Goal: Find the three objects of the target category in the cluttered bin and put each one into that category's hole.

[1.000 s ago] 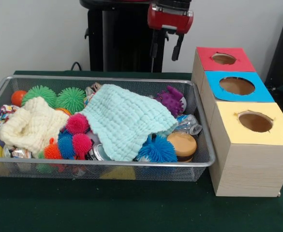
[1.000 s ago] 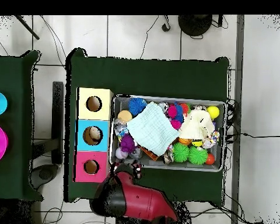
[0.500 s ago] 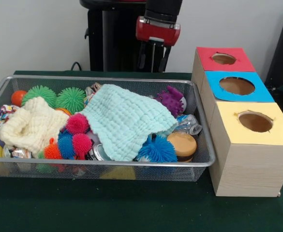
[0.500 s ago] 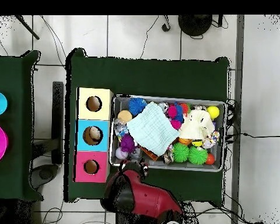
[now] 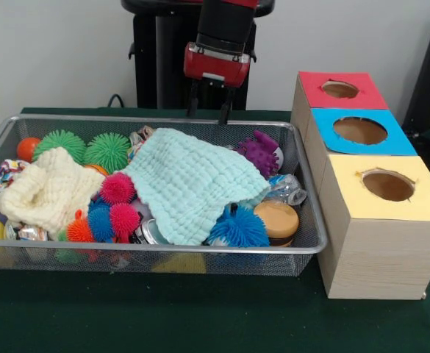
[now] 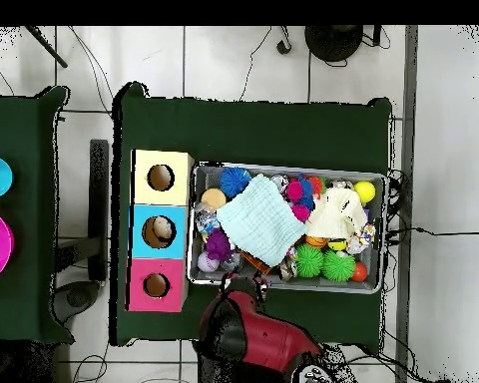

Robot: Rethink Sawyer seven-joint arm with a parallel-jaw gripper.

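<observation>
While hanging above the bin's far rim, hand spread, empty.

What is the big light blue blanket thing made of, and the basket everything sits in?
The light blue cloth looks like soft woven cotton, matte, with a puckered waffle texture. The basket looks like shiny metal wire mesh, since you can see through its sides.

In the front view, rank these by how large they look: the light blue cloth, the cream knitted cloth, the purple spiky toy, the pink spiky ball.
1. light blue cloth
2. cream knitted cloth
3. purple spiky toy
4. pink spiky ball
The last two look close in size; the toy sits farther from the camera, so their order is unsure.
</observation>
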